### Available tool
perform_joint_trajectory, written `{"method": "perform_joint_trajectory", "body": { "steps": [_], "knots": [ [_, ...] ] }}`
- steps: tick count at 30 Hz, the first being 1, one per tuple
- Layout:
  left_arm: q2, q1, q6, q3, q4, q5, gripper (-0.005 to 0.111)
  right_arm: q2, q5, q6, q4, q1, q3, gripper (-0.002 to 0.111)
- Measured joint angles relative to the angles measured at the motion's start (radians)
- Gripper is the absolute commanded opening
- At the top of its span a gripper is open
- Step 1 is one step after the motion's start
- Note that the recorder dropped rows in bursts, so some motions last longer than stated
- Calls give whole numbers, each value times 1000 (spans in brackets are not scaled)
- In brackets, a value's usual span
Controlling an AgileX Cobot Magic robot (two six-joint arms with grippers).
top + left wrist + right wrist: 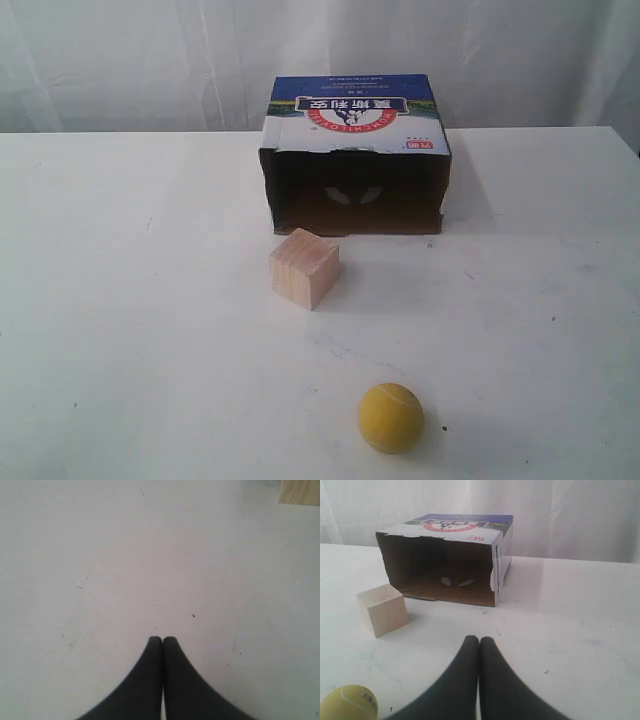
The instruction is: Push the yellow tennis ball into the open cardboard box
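The yellow tennis ball [391, 417] rests on the white table near the front edge, right of centre. It also shows as the ball [349, 703] at the corner of the right wrist view. The open cardboard box [356, 152] lies on its side at the back, its dark opening facing forward; the box [445, 560] stands ahead of my right gripper [479, 640]. That gripper is shut and empty. My left gripper [162, 640] is shut and empty over bare table. Neither gripper shows in the exterior view.
A pale wooden cube [304, 267] sits just in front of the box's left part, between ball and opening; the cube [383, 609] also shows in the right wrist view, and its corner [300, 492] in the left wrist view. White curtains hang behind the table.
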Motion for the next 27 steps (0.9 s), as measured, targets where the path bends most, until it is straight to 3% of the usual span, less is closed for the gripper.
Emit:
{"method": "perform_joint_trajectory", "body": {
  "steps": [22, 27],
  "knots": [
    [0, 0, 0, 0, 0, 0, 0, 0, 0, 0, 0, 0, 0, 0],
    [0, 0, 0, 0, 0, 0, 0, 0, -66, 7, 0, 0, -22, 0]
  ]
}}
